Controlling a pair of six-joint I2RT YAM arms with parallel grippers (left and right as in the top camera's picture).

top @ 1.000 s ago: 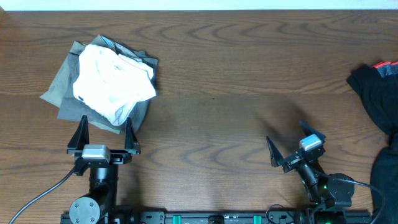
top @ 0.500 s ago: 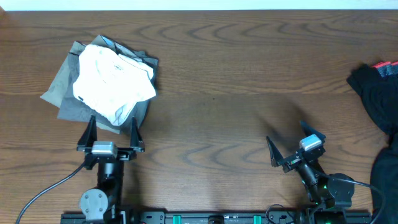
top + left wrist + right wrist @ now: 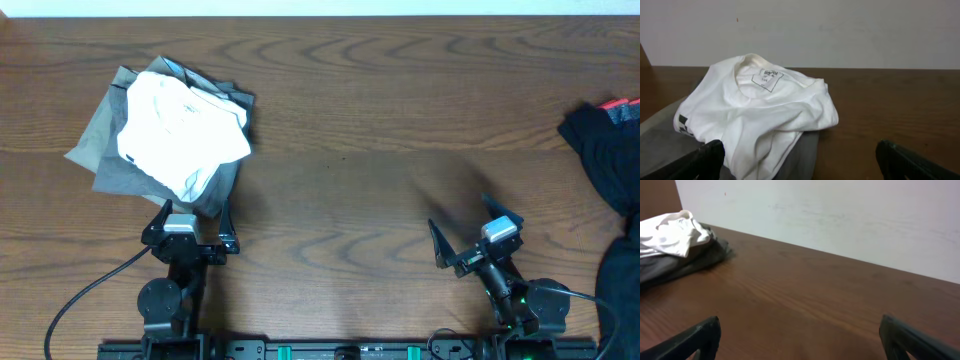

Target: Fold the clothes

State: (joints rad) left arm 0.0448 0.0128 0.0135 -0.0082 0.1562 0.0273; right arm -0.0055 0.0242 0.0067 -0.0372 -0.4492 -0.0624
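- Two tools, each with its fingers spread wide and nothing between them. The left tool (image 3: 192,222) sits just short of the pile, and the right tool (image 3: 458,210) is over bare table (image 3: 380,120).
- What changed: over the last second the left tool came down toward the table. Its fingers now sit just clear of the pile's near edge. The right tool has not moved.
- T-shirt (image 3: 180,130): white, in a compact, lumpy bundle with the neck label up. It lies on grey trousers (image 3: 95,150) at the table's far left. Neither shifted as the arm came down.
- Black garment (image 3: 605,150): heaped at the right edge, partly out of frame and well apart from both tools.
- Meaning: the lowering looks like the left arm settling to rest by this pile, either to reset or because it is done there. The T-shirt is a rough fold at best. The black garment looks unfolded, so the task seems unfinished, and the right arm is nearer to it.
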